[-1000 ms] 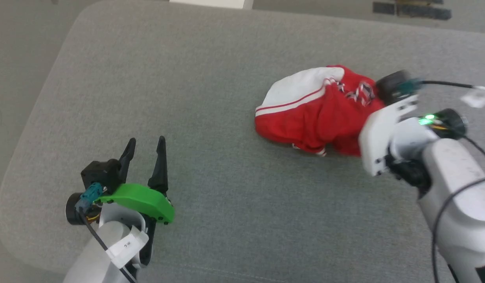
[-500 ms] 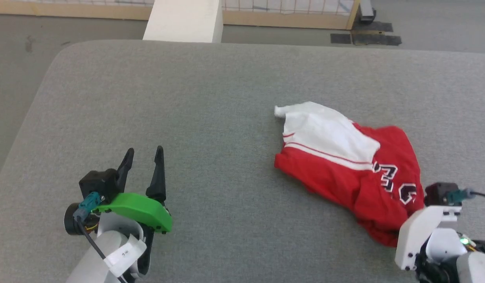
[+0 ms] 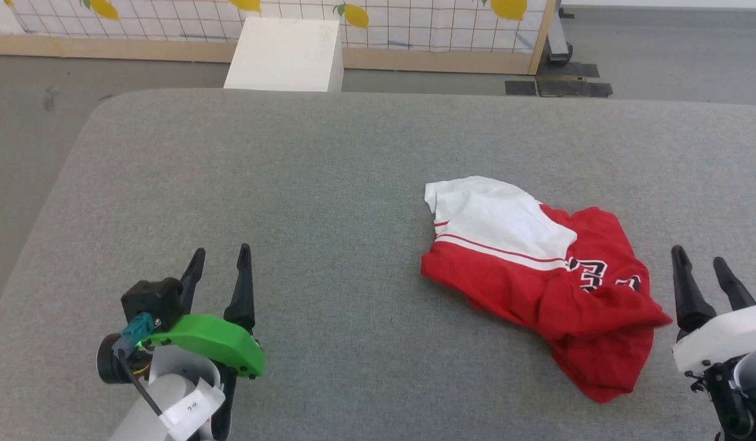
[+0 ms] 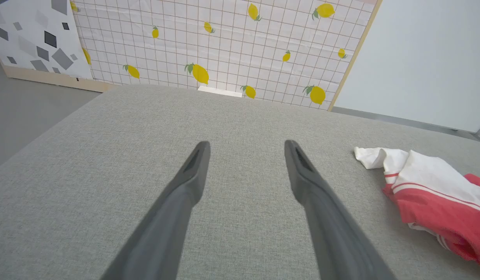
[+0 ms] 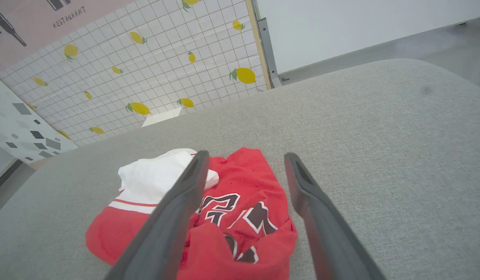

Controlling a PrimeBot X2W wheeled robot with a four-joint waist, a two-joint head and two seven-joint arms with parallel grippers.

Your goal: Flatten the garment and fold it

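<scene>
Garment: the red jersey (image 3: 537, 275) is lying crumpled on the right half of the table, with nothing holding it.
Garment layout: a white sleeve with red stripes is lying at its far left end. The red body is bunching towards the near right, and black white-edged lettering is showing partly among the folds.
Garment and right end effector: the right end effector (image 3: 698, 256) is sitting just beside the garment's near right edge. In the head view a thin strip of table is showing between the red cloth and the nearer finger.
Right wrist view: the lettered red folds are lying below and between the two fingers, and the white sleeve is lying beyond the left-hand finger.
Right end effector state: its fingers are standing spread wide and gripping nothing.
Garment and left end effector: the left end effector (image 3: 222, 249) is sitting well apart from the garment, over bare table at the near left.
Left end effector state: its fingers are likewise standing spread and gripping nothing.
Table (image 3: 329, 184): its grey fabric top with rounded corners is carrying the garment.
Beyond the table: a white box (image 3: 286, 55) is standing on the grey floor (image 3: 35, 122) before a lemon-printed grid panel (image 3: 415, 24).
</scene>
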